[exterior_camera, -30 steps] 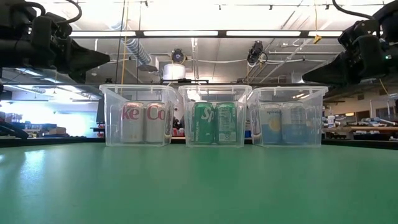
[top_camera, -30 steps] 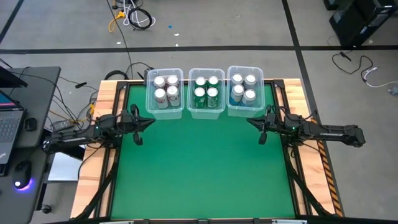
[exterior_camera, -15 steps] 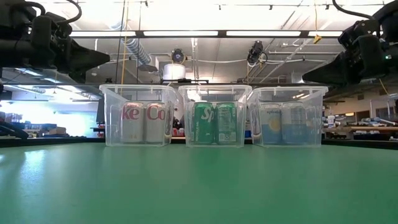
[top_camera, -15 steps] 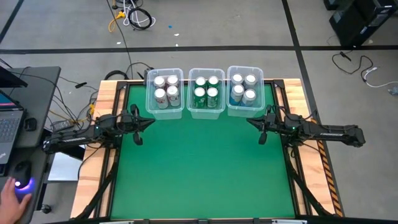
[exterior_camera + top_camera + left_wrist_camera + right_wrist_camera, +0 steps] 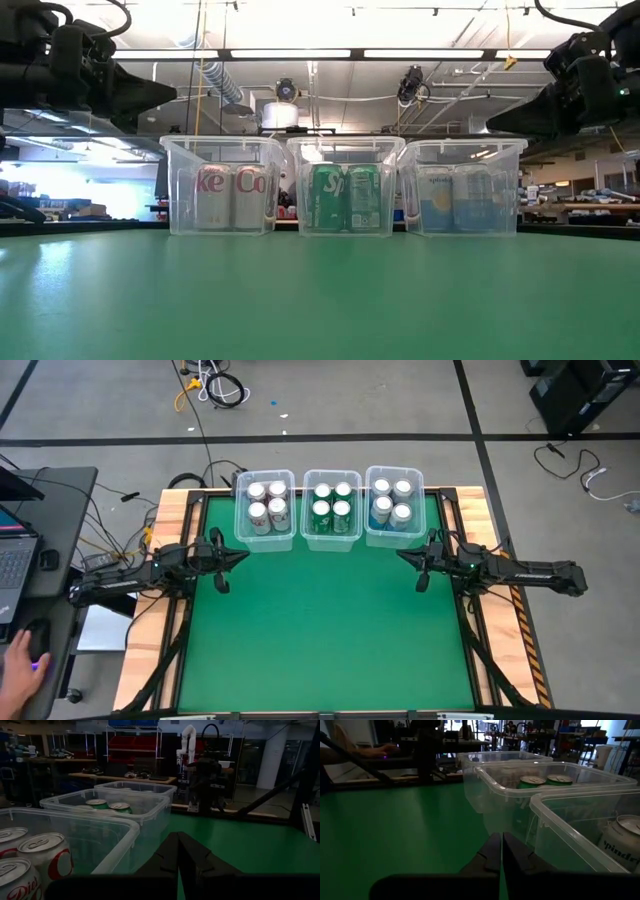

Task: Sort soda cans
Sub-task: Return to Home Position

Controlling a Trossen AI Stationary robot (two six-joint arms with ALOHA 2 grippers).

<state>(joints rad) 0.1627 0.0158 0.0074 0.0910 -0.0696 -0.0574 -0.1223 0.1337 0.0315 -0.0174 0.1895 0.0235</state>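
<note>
Three clear plastic bins stand in a row at the table's far edge. The left bin (image 5: 266, 510) holds several silver-white cans (image 5: 233, 198), the middle bin (image 5: 332, 508) several green cans (image 5: 346, 198), the right bin (image 5: 393, 506) several blue cans (image 5: 453, 198). All cans stand upright on the bin floors. My left gripper (image 5: 243, 553) hovers shut and empty just in front of the left bin, over the table's left side. My right gripper (image 5: 402, 555) hovers shut and empty in front of the right bin. Both grippers' fingertips meet in their wrist views (image 5: 178, 837) (image 5: 501, 840).
The green table mat (image 5: 325, 630) lies bare in front of the bins. A desk with a laptop (image 5: 15, 550) stands left of the table, and a person's hand (image 5: 20, 665) rests by a mouse there.
Both arms have kept still. At the desk left of the table, a person's hand has come into view and moved onto the mouse.
</note>
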